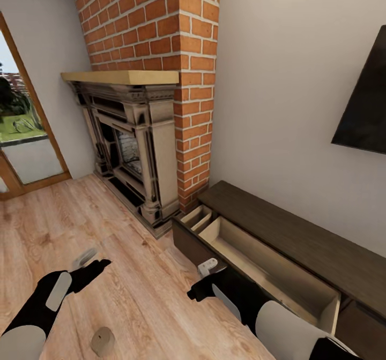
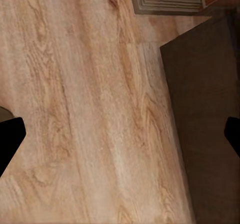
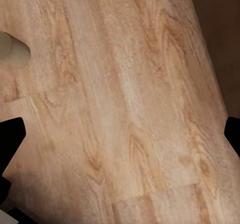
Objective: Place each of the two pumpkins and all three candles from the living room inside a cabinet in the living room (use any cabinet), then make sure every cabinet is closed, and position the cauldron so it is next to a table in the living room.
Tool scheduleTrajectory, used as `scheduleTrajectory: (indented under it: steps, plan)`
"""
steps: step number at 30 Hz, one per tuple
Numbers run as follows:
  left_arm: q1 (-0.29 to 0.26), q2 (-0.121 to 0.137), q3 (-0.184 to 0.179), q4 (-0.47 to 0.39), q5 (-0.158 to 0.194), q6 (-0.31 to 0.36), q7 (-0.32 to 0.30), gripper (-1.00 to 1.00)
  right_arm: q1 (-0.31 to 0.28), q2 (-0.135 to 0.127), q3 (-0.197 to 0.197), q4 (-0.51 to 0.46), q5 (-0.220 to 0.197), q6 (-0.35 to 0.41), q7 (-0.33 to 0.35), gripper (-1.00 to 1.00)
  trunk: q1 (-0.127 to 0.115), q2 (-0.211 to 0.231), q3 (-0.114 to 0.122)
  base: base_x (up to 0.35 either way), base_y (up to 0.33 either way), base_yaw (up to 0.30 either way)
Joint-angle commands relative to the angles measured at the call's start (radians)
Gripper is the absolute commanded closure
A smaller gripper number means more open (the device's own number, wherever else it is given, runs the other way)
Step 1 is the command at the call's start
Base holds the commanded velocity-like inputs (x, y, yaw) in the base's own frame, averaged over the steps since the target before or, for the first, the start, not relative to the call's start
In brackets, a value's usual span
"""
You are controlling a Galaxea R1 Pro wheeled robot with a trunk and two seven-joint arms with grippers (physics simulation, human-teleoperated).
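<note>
- The candle sits on the wood floor, near the left gripper and well apart from the cabinet
- It looks small, light and hard, so grab it round its sides
- The cabinet's drawer is pulled open, and the part I can see holds nothing
- Both the left gripper and the right gripper are spread wide and hold nothing
- The pale blob in the right wrist view may be a candle, but it's blurry and cut off
</note>
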Motion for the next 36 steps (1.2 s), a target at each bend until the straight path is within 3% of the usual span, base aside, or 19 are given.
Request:
scheduleTrajectory:
  steps: [1,2,3,9,20,36]
  plan:
    - [0.007,0.008,0.003,0.020,0.003,-0.013,-0.026,-1.00,0.003,0.000,0.012,0.008,0.002,-0.009,0.002,-1.00,0.000,-0.001,0.001,0.000,0.000,0.149]
    - [0.020,0.014,0.003,0.033,0.003,-0.030,-0.041,-1.00,0.006,0.000,0.030,0.014,0.002,-0.019,0.002,-1.00,0.000,-0.001,0.002,0.000,0.000,0.151]
    - [0.044,0.019,0.003,0.045,0.004,-0.055,-0.055,-1.00,0.008,0.000,0.073,0.019,0.001,-0.035,0.002,-1.00,0.000,-0.001,0.003,0.000,0.000,0.153]
    - [0.101,0.022,0.003,0.057,0.011,-0.135,-0.077,-1.00,0.011,0.000,0.170,0.036,-0.001,-0.097,0.002,-1.00,0.000,-0.001,0.012,0.000,0.000,0.156]
    - [0.148,0.017,0.001,0.080,0.014,-0.211,-0.095,-1.00,0.013,0.023,0.189,0.110,-0.003,-0.165,0.003,-1.00,0.000,-0.001,0.028,0.000,0.000,0.160]
    - [0.153,0.012,0.000,0.099,0.013,-0.224,-0.097,-1.00,0.059,0.024,0.191,0.213,0.000,-0.291,0.007,-1.00,0.000,-0.001,0.052,0.000,0.000,0.116]
